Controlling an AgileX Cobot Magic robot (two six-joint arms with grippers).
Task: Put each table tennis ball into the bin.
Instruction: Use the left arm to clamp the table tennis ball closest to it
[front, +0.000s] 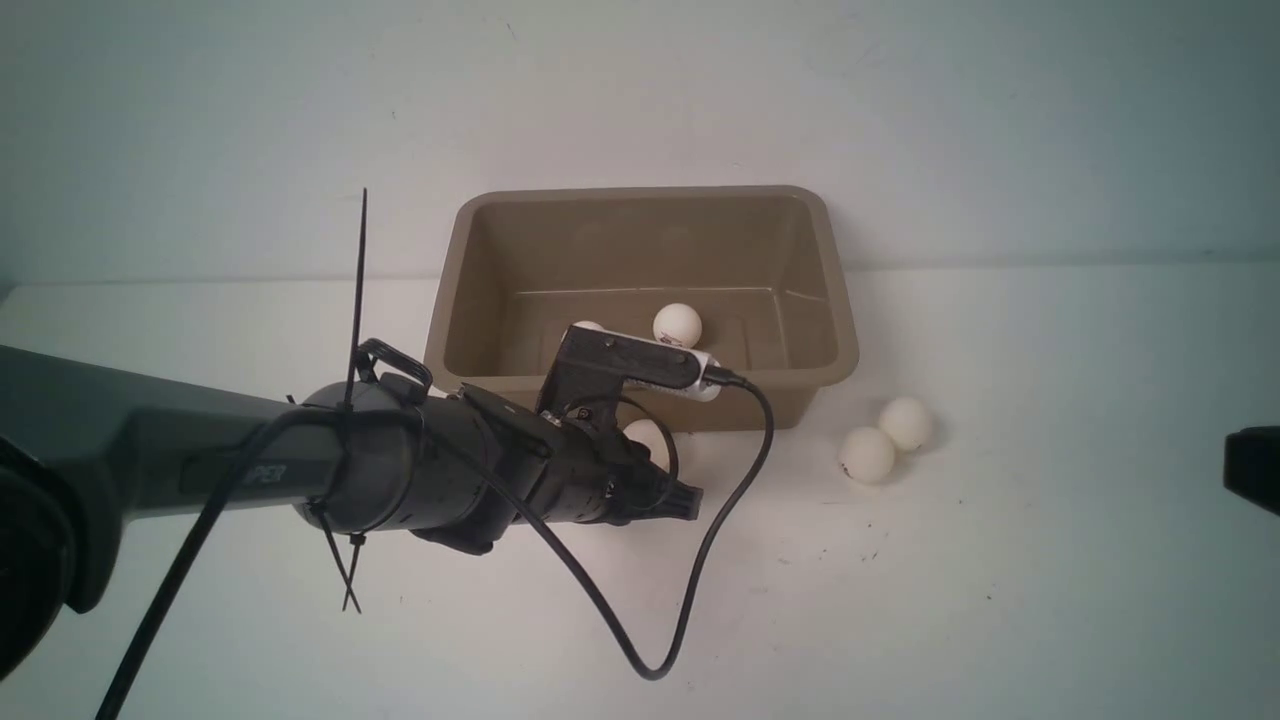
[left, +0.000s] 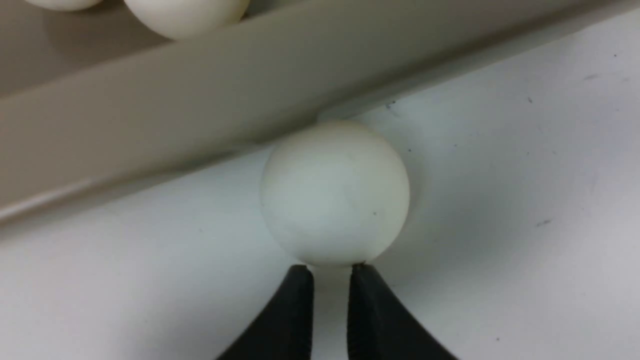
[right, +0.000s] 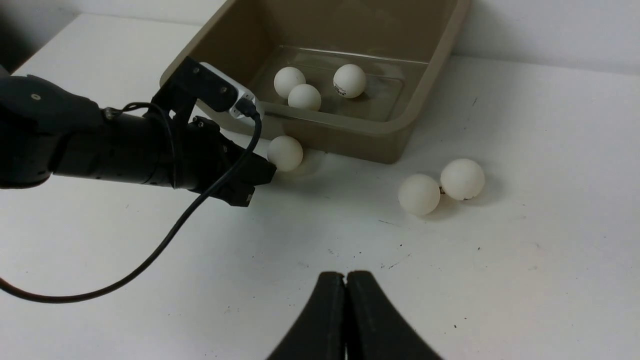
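Left wrist view is showing the left fingers (left: 292, 310) sitting almost closed, with only a slim gap between them. Their tips are just touching the near side of a white ball (left: 334, 192) rather than wrapping around it. That ball is resting on the white desk (left: 525, 210), tucked close against the outer wall of the taupe bin (left: 200, 100).

Right wrist view is showing three balls lying inside the bin: a printed ball (right: 349, 80), a second ball (right: 289, 80) and a third ball (right: 305, 97). A nearer loose ball (right: 418, 194) and a farther loose ball (right: 462, 178) are sitting touching each other on the desk, near the bin's right corner. The right fingers (right: 325, 315) are pressing fully together, holding nothing, and hanging well apart from every ball.

The likely risk is that the left fingers are gripping nothing, so lifting now would probably be leaving the ball behind. Pushing forward would probably be squeezing the smooth, light ball against the wall, sending it skidding sideways along the bin. A stray ball rolling toward the touching pair could be scattering those too.
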